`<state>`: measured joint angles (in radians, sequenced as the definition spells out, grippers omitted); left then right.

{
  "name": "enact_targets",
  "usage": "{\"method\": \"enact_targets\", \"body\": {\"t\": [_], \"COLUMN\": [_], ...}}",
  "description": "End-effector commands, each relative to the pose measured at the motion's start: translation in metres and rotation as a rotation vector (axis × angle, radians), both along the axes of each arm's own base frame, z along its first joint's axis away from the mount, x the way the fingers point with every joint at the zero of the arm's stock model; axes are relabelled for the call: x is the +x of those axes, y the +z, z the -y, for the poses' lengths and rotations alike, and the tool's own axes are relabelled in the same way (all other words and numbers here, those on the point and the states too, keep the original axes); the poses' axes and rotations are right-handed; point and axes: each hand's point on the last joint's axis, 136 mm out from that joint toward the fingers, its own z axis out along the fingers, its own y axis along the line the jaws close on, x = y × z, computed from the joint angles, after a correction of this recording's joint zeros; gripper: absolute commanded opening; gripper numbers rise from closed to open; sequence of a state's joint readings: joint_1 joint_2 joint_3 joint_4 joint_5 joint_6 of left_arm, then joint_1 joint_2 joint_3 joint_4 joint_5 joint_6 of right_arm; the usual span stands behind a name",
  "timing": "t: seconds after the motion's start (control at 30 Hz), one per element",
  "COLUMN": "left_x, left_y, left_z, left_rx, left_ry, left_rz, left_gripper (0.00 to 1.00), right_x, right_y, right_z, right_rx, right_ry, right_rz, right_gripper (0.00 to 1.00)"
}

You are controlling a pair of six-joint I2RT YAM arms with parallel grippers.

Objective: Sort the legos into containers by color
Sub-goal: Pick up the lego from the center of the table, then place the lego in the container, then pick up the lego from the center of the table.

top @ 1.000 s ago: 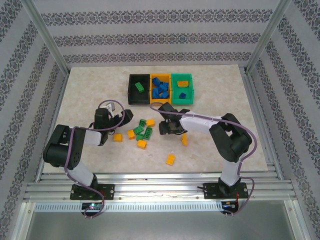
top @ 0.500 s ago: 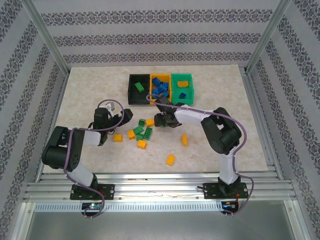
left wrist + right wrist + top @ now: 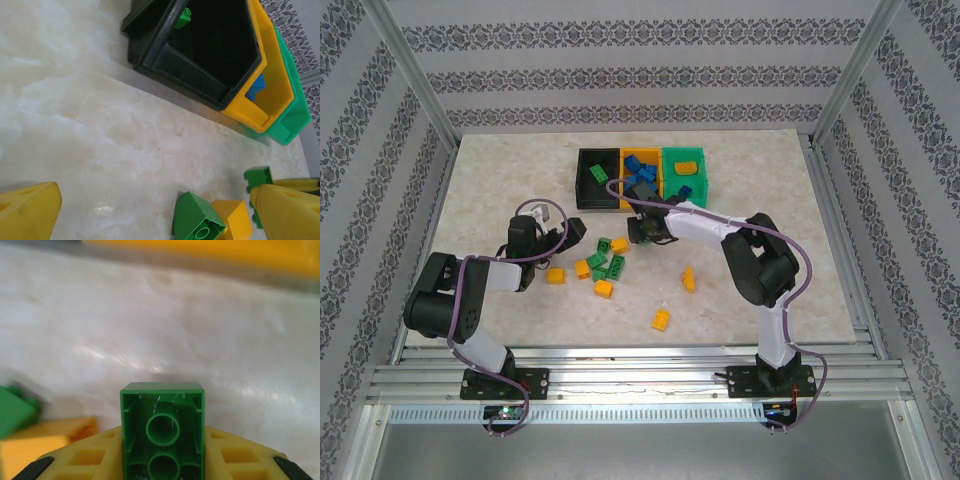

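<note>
Nearest the bases, a yellow brick (image 3: 661,320) is lying alone on the table (image 3: 490,190). Farther out, the left gripper (image 3: 157,210) is gaping wide beside a green-and-yellow cluster (image 3: 603,262), while the right gripper (image 3: 642,232) is pinching a green brick (image 3: 162,432) in front of the yellow bin (image 3: 275,95). That bin is sitting between the black bin (image 3: 592,203) and green bin (image 3: 686,201), all touching
</note>
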<state>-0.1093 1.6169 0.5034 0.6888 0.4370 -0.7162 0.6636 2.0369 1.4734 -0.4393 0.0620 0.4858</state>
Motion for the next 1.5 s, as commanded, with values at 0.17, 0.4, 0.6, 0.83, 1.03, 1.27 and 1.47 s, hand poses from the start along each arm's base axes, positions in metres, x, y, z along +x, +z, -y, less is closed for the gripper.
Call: {"method": "enact_targets", "body": {"t": [0.17,0.4,0.6,0.83,1.03,1.27,1.47], "left_x": [0.001,-0.001,-0.001,-0.002,-0.003,-0.008,-0.013], "left_y": [0.0,0.001,0.006,0.007,0.009,0.012,0.01], "left_z": [0.001,0.007,0.014,0.024,0.031,0.048,0.071], "left_rx": [-0.029,0.002,0.01,0.042,0.077,0.185,0.313], "left_ry": [-0.006,-0.029,-0.067,-0.096,-0.122,-0.192,-0.283], "left_rz": [-0.004,-0.006,0.01,0.01,0.018,0.014,0.012], "left_gripper": [1.0,1.0,0.94,0.94,0.94,0.94,0.84], "right_x": [0.062,0.124,0.156,0.168,0.151,0.102,0.054], "right_y": [0.061,0.085,0.094,0.098,0.114,0.136,0.137], "right_z": [-0.063,-0.094,-0.1,-0.089,-0.093,-0.075,-0.022], "right_rx": [0.131,0.241,0.274,0.374,0.413,0.361,0.268], "right_ry": [0.11,0.092,0.088,0.055,0.126,0.187,0.159], "right_rz": [0.145,0.24,0.291,0.25,0.236,0.253,0.272], "right_gripper": [0.34,0.35,0.35,0.57,0.6,0.61,0.63]}}
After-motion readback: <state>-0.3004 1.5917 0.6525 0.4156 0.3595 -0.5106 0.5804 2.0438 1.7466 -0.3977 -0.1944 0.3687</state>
